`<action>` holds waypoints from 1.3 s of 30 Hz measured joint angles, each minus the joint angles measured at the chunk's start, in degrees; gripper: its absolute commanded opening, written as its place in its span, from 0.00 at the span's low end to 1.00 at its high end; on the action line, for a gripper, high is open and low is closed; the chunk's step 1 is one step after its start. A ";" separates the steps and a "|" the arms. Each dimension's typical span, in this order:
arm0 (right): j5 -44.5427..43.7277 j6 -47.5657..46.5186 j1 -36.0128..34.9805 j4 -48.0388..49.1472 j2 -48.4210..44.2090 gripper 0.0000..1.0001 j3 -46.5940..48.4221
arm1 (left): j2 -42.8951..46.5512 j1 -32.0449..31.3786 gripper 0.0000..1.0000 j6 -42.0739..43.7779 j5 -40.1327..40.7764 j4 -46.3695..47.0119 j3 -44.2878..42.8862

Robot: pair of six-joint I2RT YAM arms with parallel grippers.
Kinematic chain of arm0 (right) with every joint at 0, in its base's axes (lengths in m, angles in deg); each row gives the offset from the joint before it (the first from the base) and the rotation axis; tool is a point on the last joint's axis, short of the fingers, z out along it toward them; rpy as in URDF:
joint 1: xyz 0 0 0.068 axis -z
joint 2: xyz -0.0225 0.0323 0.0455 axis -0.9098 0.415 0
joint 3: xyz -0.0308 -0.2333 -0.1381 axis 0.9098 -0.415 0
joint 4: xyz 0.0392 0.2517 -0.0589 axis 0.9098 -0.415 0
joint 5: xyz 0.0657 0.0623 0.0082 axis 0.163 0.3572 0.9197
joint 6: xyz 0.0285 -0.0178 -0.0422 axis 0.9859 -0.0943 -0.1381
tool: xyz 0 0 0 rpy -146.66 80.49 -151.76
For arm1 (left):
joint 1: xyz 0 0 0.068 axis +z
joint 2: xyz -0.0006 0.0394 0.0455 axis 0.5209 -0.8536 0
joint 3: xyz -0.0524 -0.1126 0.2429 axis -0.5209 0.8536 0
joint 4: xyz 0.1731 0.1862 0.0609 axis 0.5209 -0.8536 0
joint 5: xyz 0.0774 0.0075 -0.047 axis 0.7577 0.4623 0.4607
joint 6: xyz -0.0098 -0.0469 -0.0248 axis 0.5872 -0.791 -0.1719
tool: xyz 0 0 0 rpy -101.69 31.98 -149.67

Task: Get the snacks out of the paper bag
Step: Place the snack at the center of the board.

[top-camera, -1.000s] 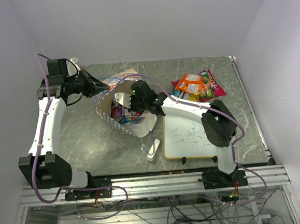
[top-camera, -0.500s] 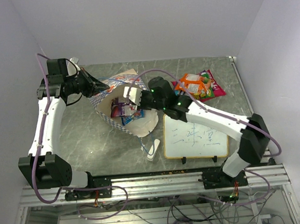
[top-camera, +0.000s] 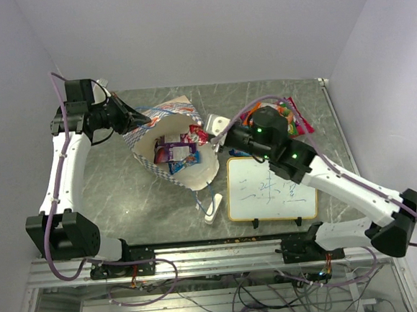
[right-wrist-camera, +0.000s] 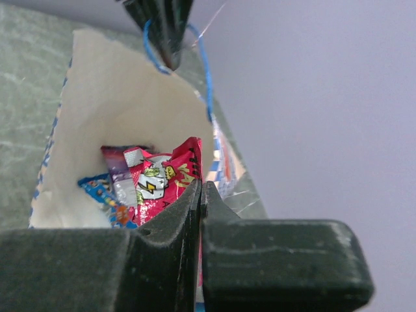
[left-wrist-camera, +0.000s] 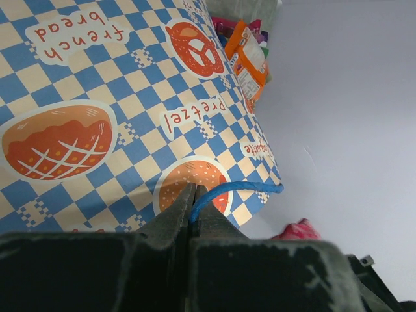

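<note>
- paper bag (left-wrist-camera: 97, 78): outside was blue-and-cream checks with orange bread and pretzel prints; inside was plain cream
- cord handle (left-wrist-camera: 237, 189): blue
- pink-red packet (right-wrist-camera: 170, 179): glossy, with a yellow-and-white cartoon print
- purple packet (top-camera: 166, 151) and blue packet (right-wrist-camera: 97, 188): sat in the bag
- orange packet (left-wrist-camera: 250, 55): white label patch
- table (top-camera: 118, 199): grey-green, marbled
- whiteboard (top-camera: 269, 194): white, with dark scribbles

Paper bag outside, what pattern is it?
The paper bag has blue-and-cream checks with bread pictures; left wrist view.
</note>
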 measured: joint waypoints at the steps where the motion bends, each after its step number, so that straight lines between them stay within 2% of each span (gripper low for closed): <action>1: -0.63 0.00 0.00 0.48 -0.96 0.00 0.00 | -0.07 0.02 0.07 0.00 0.13 -0.09 -0.09; 8: -5.16 1.27 3.41 4.48 -3.21 0.00 0.02 | -0.61 0.00 0.07 0.02 0.87 -1.05 -0.26; 16: -9.42 9.57 17.33 12.72 0.48 0.00 -0.70 | -1.16 0.00 0.07 0.00 1.01 -1.05 -0.20; 24: -8.39 17.20 26.93 19.19 19.26 0.00 -0.57 | -1.16 0.00 0.07 -0.42 0.33 -0.31 1.77; 33: -4.68 23.30 28.37 21.09 40.15 0.00 5.40 | -1.16 0.13 0.07 -0.15 0.24 0.66 1.73; 39: -4.17 25.49 28.59 21.03 49.11 0.00 9.92 | -2.99 0.46 0.07 1.70 -0.24 -0.74 -1.51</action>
